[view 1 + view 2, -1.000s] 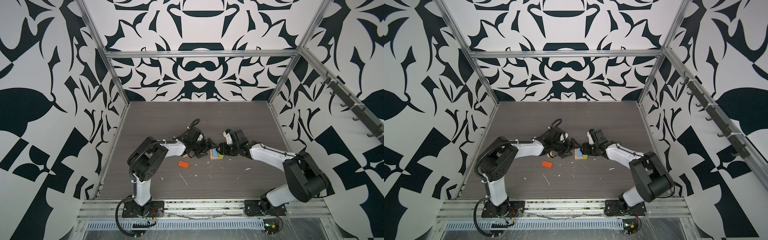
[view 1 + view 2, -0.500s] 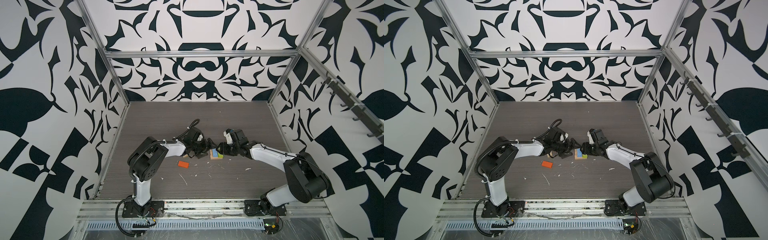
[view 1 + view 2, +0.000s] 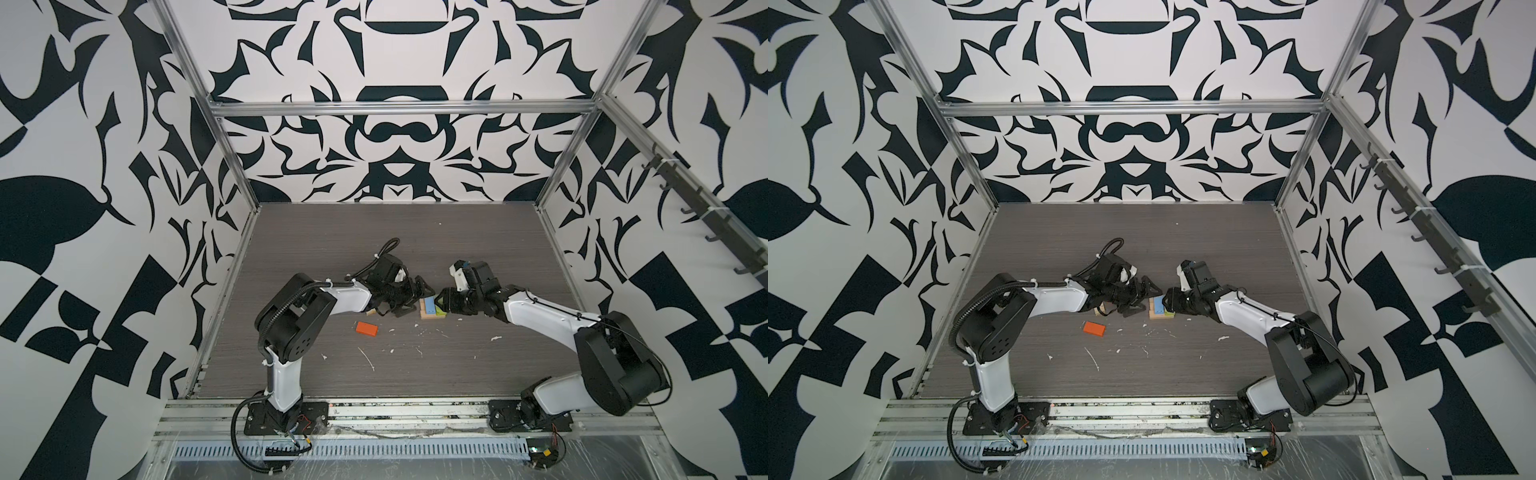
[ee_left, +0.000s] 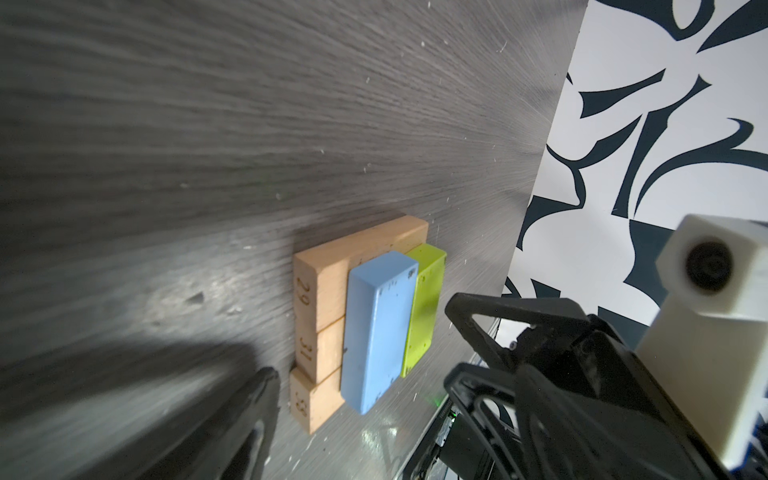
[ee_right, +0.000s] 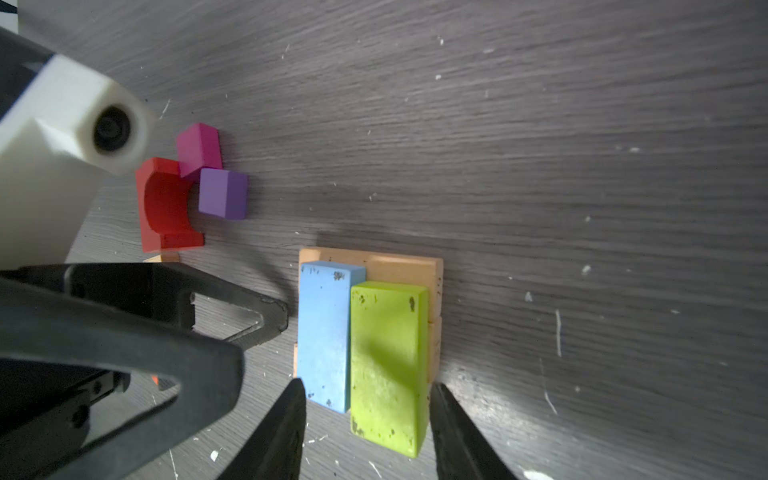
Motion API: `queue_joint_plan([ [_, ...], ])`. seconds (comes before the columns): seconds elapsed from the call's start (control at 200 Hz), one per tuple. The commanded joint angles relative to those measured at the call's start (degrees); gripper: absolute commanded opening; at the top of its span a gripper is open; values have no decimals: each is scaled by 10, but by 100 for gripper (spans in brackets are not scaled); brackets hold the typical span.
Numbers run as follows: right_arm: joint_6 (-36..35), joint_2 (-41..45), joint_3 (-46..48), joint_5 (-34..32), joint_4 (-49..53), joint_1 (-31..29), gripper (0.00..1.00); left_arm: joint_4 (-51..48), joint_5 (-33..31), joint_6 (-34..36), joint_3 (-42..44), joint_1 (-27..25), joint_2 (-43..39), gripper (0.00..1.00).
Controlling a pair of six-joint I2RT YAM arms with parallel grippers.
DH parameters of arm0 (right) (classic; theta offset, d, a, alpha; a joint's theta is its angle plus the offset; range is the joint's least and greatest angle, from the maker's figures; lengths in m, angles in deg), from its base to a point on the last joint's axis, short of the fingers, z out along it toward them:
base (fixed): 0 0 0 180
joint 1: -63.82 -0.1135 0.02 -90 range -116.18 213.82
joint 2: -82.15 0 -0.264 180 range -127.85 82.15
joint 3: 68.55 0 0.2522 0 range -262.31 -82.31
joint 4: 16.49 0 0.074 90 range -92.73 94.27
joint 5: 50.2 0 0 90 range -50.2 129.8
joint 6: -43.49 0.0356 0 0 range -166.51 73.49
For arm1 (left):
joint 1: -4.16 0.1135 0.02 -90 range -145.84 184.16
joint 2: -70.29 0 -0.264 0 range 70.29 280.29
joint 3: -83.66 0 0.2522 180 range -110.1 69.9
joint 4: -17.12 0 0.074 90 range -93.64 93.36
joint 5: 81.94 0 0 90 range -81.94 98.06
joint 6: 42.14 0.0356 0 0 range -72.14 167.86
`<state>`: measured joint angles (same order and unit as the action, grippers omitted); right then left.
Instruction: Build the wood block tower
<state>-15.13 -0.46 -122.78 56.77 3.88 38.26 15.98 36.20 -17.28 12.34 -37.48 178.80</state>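
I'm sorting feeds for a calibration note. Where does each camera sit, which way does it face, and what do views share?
Both top views: high over the arm bases, looking down on the table; left arm and right arm whole.
Left wrist: low, facing the blue block; own finger, right gripper.
Right wrist: above the lime block, facing down; own fingers, left gripper.
All show both blocks.

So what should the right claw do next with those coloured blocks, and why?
Probably nudge the lime-green wooden block forward until it lines up with the light blue wooden block beside it. Both lie on the tan wooden planks, but the lime one's end sticks out further toward the right gripper, which sits with jaws apart by that end.
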Motion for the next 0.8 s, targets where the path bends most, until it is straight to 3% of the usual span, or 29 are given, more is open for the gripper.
queue_joint_plan([
  [0.0,5,-3,4,7,-10,2,53,9,4,-7,7,-3,10,91],
  [0.795,15,-16,4,28,-34,2,53,12,13,-13,0,-4,21,91],
])
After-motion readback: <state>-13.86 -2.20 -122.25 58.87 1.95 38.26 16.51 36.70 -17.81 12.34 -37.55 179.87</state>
